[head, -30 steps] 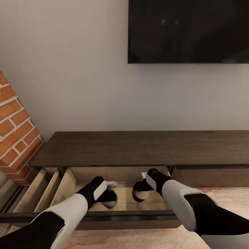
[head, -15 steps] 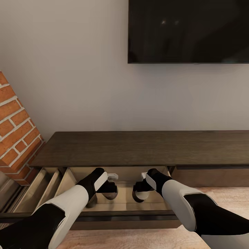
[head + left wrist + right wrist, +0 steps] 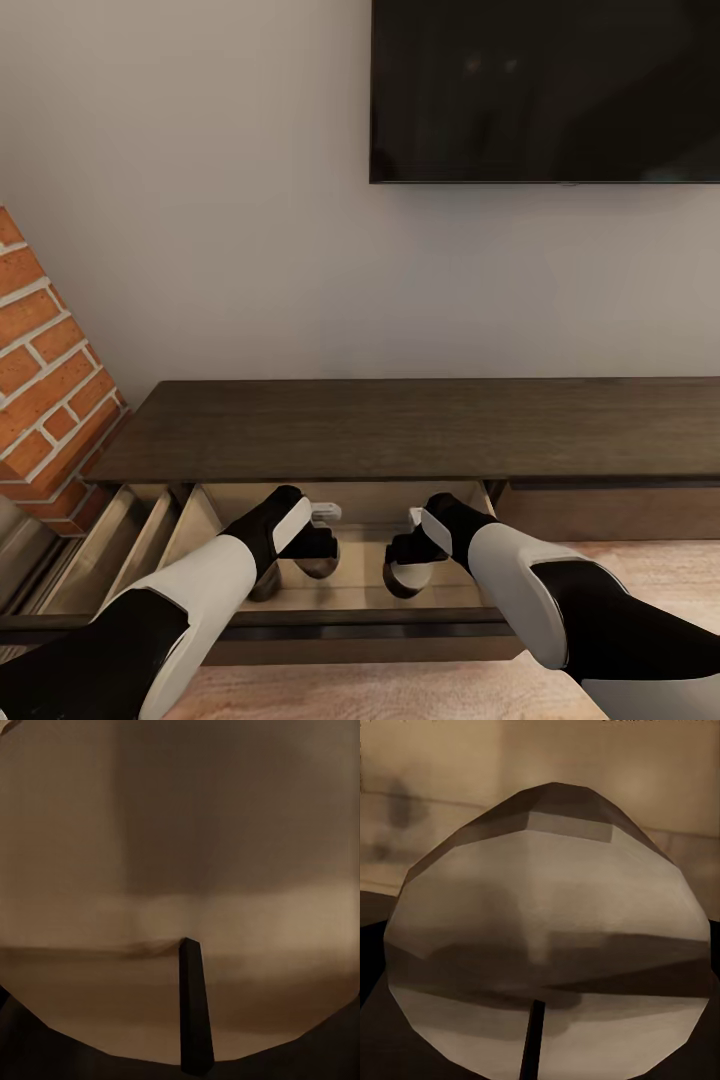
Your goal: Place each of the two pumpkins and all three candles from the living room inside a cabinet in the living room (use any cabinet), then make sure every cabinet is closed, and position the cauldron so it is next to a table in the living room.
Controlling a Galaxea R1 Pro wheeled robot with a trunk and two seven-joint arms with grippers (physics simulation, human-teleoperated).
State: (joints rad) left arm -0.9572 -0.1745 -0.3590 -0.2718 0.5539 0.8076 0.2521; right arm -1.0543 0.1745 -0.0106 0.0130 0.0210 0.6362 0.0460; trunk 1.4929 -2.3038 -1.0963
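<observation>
Head looks down into the open cabinet (image 3: pixel 400 430); wrists press against candles (image 3: pixel 547 937).

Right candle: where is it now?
In the head view the candle sits under the right gripper, inside the open cabinet, right of the left gripper's candle.

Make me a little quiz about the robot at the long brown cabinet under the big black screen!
1. True or false: the long dark brown wooden cabinet is completely shut.
2. What hangs on the wall above it? A) a black flat screen B) a mirror C) a clock
3. Fill in: in the right wrist view, the stubby beige candle has a thin ____ wick.
Key: 1 false, one compartment stands open; 2 A; 3 dark.
</observation>
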